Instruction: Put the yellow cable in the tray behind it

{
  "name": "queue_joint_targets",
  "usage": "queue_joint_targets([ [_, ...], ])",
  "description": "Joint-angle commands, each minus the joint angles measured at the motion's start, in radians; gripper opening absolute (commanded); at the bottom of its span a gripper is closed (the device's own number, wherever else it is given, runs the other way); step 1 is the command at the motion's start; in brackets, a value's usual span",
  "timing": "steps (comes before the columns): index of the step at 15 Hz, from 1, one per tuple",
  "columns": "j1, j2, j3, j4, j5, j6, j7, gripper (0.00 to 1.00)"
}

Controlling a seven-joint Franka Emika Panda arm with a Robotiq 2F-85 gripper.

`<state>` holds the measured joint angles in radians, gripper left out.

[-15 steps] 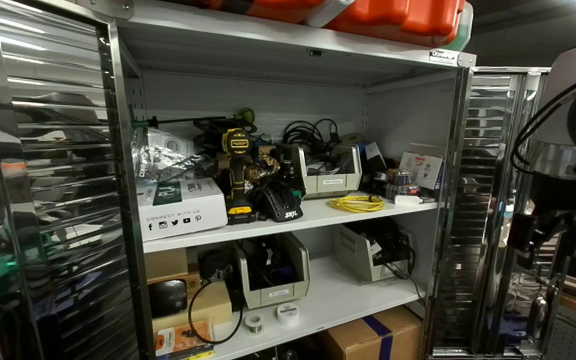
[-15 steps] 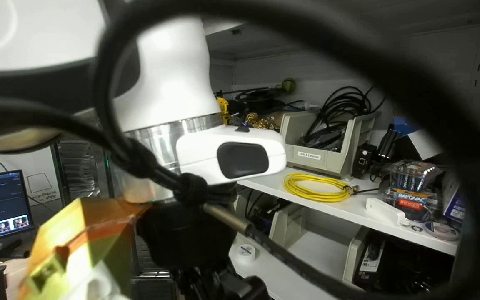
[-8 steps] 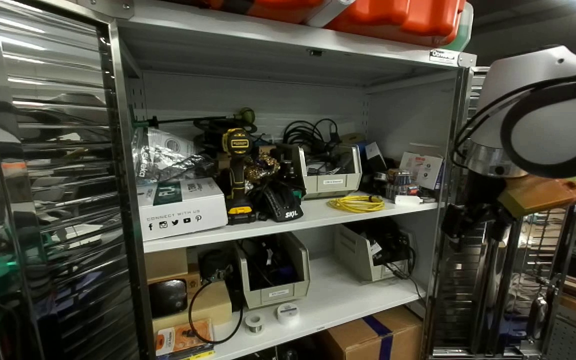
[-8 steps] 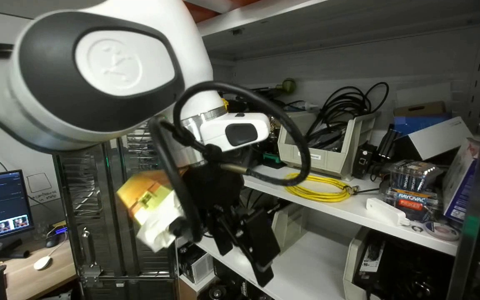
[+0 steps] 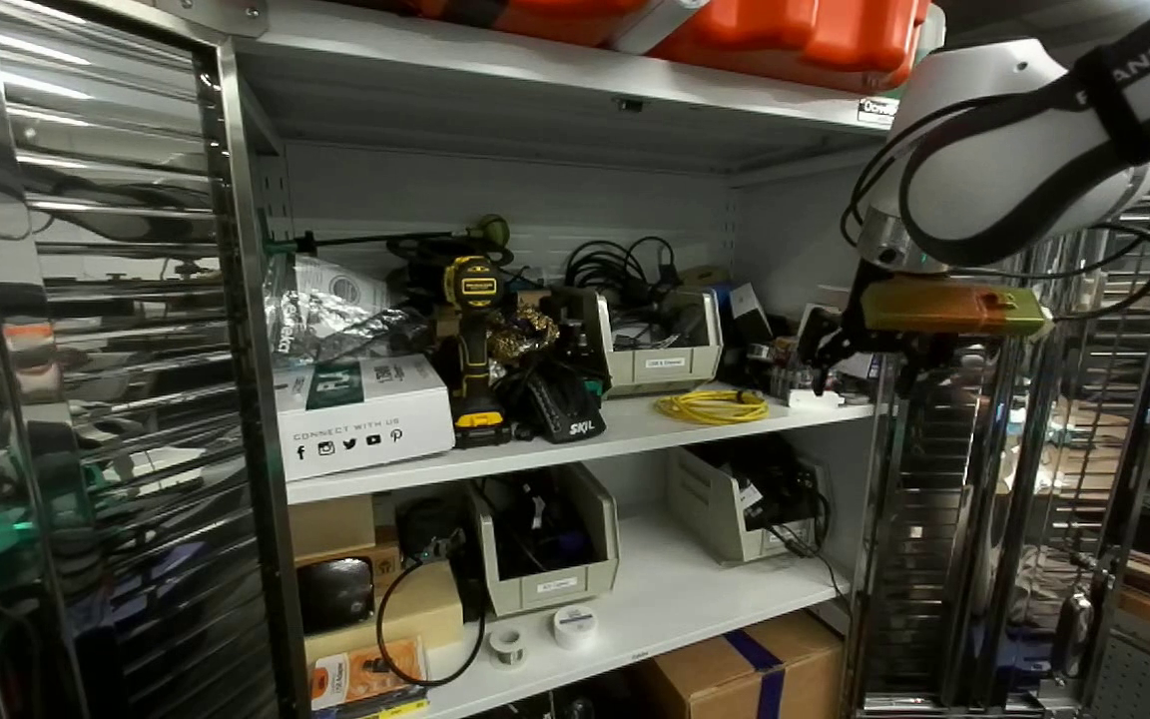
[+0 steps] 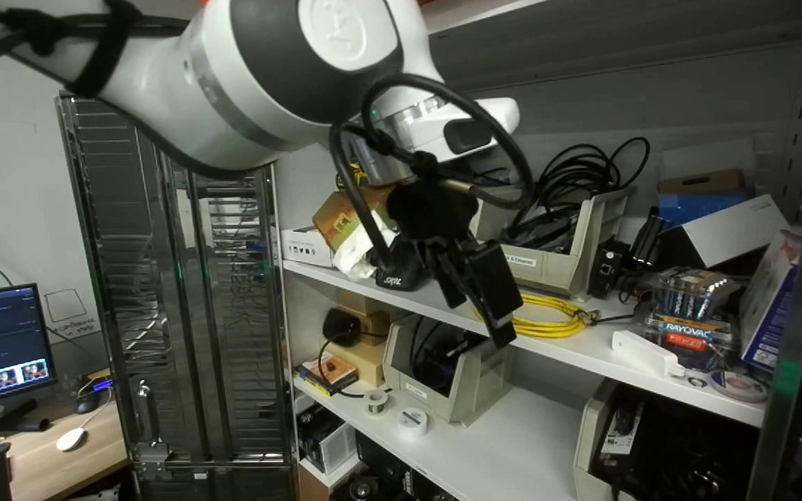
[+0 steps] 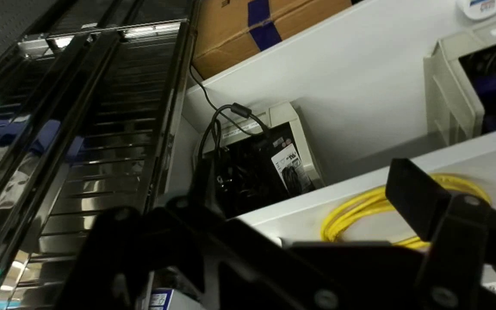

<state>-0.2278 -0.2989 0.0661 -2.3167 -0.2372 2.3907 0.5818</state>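
Found the yellow cable (image 5: 713,409) on the upper shelf (image 5: 625,424), lying in a loose flat coil near the front edge, just in front of the tray (image 5: 663,380). Saw the gripper (image 7: 304,189) spread wide and pinching nothing, hanging in front of the shelf rather than over it, to judge by both exterior views. Saw one finger (image 7: 418,198) covering part of the coil in the wrist view, but took that for overlap in the line of sight, not touch.

Judged the cable light, limp and smooth, perhaps a little slick, and apt to fan open if pinched by a single strand. Thought it hardly fragile, save maybe at the dark bit (image 6: 587,318) on one end; could not tell a tie from a plug there. Thought best to close across the full stack of strands on the near side, away from the dark bit, low enough to skim the shelf and gather the bottom turns too. Expected sagging below the grip once lifted, so allowed for extra height over the front wall of the tray. Noted black cords (image 6: 582,179) crowding the tray and looping above its rim; feared a poor landing on top of them, with strands sliding back over the front. Reckoned on setting the cable well inward before letting go.
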Motion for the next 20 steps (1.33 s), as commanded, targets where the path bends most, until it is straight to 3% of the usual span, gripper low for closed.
queue_joint_targets([
  [1,0.001,0.167,-0.028,0.176,0.055,0.009,0.124,1.00],
  [8,0.067,0.440,-0.104,0.478,0.047,-0.010,0.384,1.00],
  [15,0.130,0.583,-0.156,0.619,0.118,-0.062,0.370,1.00],
  [20,0.138,0.608,-0.164,0.644,0.158,-0.136,0.341,1.00],
])
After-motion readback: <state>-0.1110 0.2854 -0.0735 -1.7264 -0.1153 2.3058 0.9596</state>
